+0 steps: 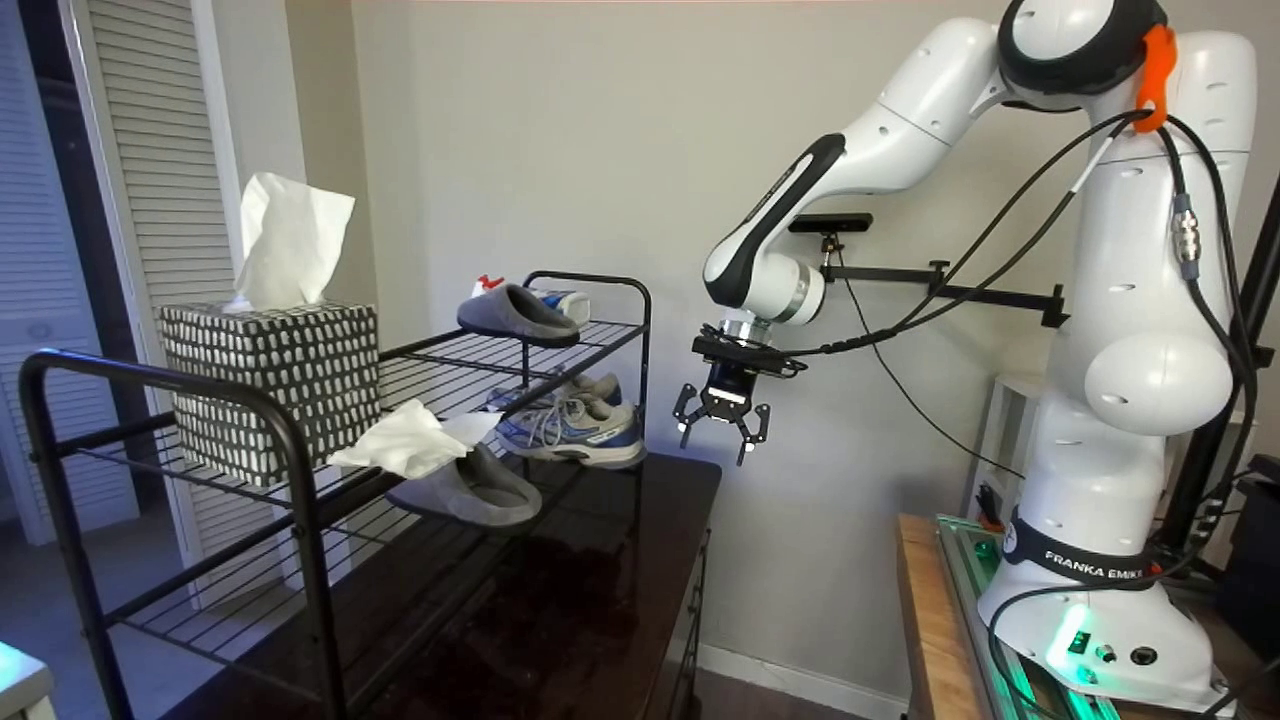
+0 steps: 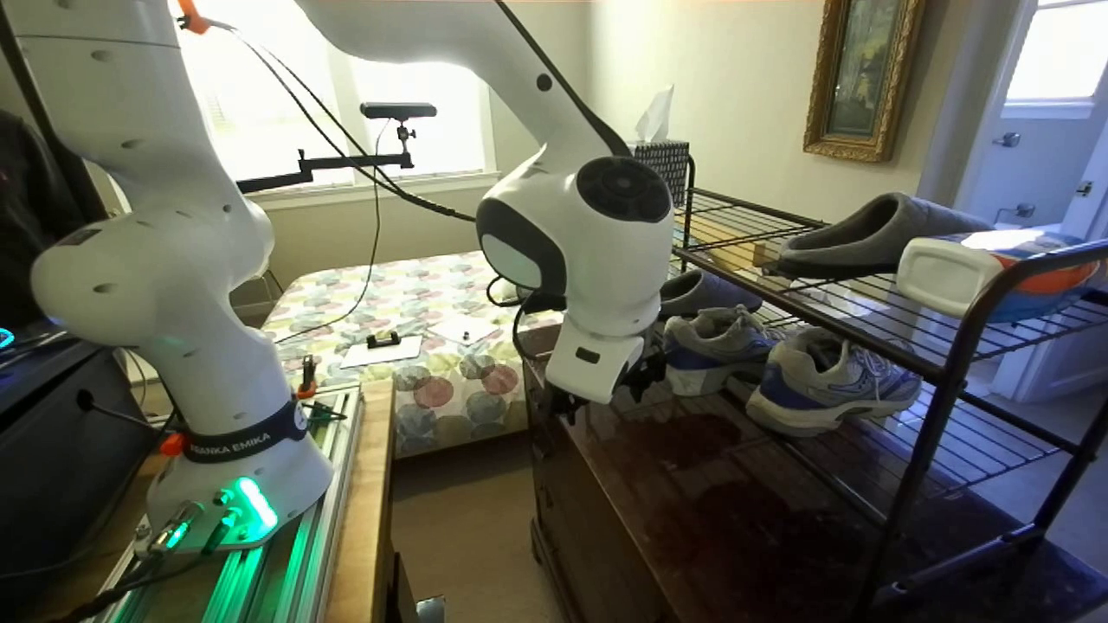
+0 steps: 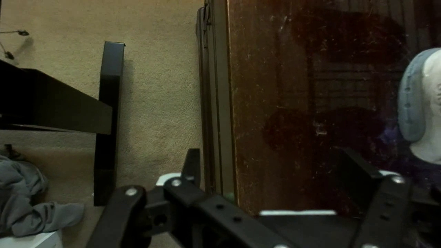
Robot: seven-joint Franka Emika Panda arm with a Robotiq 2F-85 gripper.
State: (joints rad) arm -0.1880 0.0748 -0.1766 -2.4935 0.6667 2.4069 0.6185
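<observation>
My gripper [image 1: 714, 447] is open with nothing between its fingers. In the wrist view its fingers [image 3: 272, 158] spread over the edge of the dark wooden dresser [image 3: 275, 86]. It touches nothing that I can see. Nearest are two grey-and-blue sneakers [image 2: 831, 381] on the lower shelf of a black wire rack; a shoe's sole [image 3: 413, 100] shows at the right of the wrist view. A grey slipper [image 1: 470, 490] is also low on the rack. Another grey slipper [image 1: 520, 312] and a blue-and-white pack [image 2: 995, 272] lie on the upper shelf.
The wire rack [image 2: 961, 346] stands on the dresser. A patterned tissue box [image 1: 275, 390] sits on its upper shelf, with a crumpled white tissue [image 1: 412, 440] near it. A bed [image 2: 433, 389] and a camera on a bracket [image 2: 398, 111] are behind the arm.
</observation>
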